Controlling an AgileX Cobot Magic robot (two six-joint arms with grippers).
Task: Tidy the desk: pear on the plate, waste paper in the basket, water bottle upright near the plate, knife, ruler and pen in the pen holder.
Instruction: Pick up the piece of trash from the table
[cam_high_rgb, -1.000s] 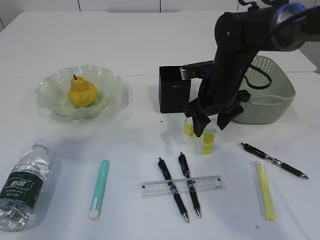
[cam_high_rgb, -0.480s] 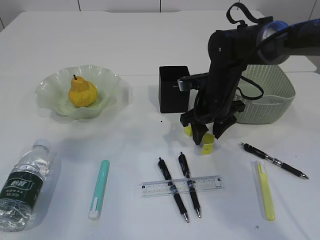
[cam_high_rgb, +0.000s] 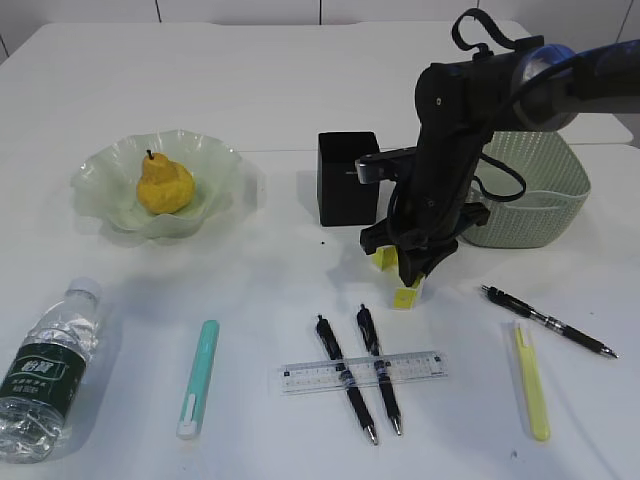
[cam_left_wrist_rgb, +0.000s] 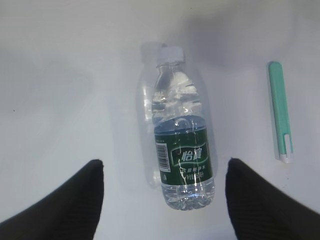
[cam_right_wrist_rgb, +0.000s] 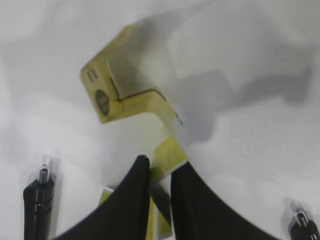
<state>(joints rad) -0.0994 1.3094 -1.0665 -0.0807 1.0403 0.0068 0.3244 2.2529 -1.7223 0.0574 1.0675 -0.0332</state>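
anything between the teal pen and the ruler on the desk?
Nothing. In the exterior view the stretch of desk between the teal pen and the ruler is bare white tabletop.

At the left of the exterior frame, the pear (cam_high_rgb: 165, 185) sits in the plate (cam_high_rgb: 158, 186). Below them, at lower left, the water bottle (cam_high_rgb: 48, 372) lies on its side on the desk (cam_high_rgb: 250, 80). Right of the bottle lies a capped knife (cam_high_rgb: 197, 378). At lower centre, the ruler (cam_high_rgb: 361, 372) lies across two pens (cam_high_rgb: 346, 380). Above them sits the folded paper (cam_high_rgb: 405, 283), and above that the pen holder (cam_high_rgb: 347, 178). The basket (cam_high_rgb: 530, 180) stands at the right, with another pen (cam_high_rgb: 548, 321) and a second knife (cam_high_rgb: 531, 380) below it.
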